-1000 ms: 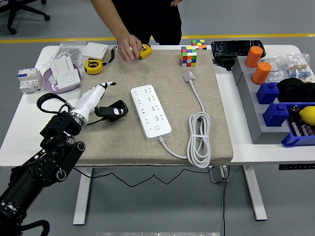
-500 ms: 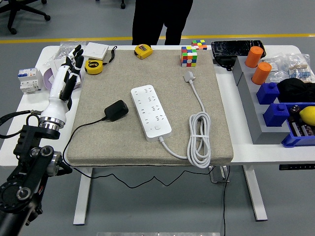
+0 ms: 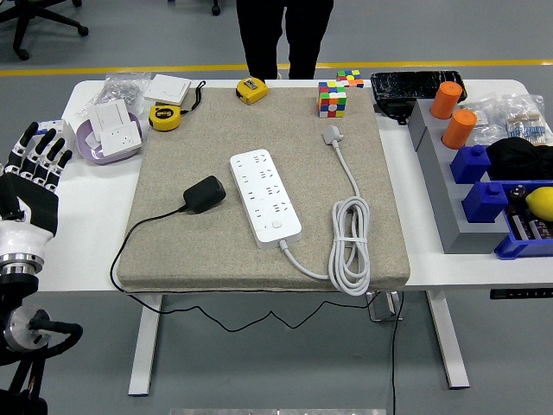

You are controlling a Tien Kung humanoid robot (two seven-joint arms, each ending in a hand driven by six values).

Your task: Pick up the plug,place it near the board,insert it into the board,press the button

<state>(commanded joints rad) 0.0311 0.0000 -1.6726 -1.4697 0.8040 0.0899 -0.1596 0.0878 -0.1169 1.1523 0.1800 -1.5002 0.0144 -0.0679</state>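
A black plug adapter (image 3: 202, 194) lies on the beige mat (image 3: 199, 251), its black cable trailing left and off the mat's front edge. Just to its right sits the white power strip (image 3: 264, 194), set diagonally, its white cord coiled (image 3: 350, 242) toward the right and ending in a loose plug (image 3: 332, 134). My left hand (image 3: 33, 169) is raised at the far left edge, fingers spread, holding nothing and well away from the adapter. The right arm is out of sight.
Two yellow tape measures (image 3: 163, 118) (image 3: 252, 90), white sockets on a purple plate (image 3: 111, 130), a colour cube (image 3: 332, 98) and a black tray (image 3: 416, 85) line the back. Orange cylinders (image 3: 458, 125) and blue bins (image 3: 492, 201) crowd the right. A person's legs (image 3: 283, 39) stand behind the table.
My left hand let go of the black adapter and drew back to the far left edge. The person's hand left the yellow tape measure and the person stepped back.
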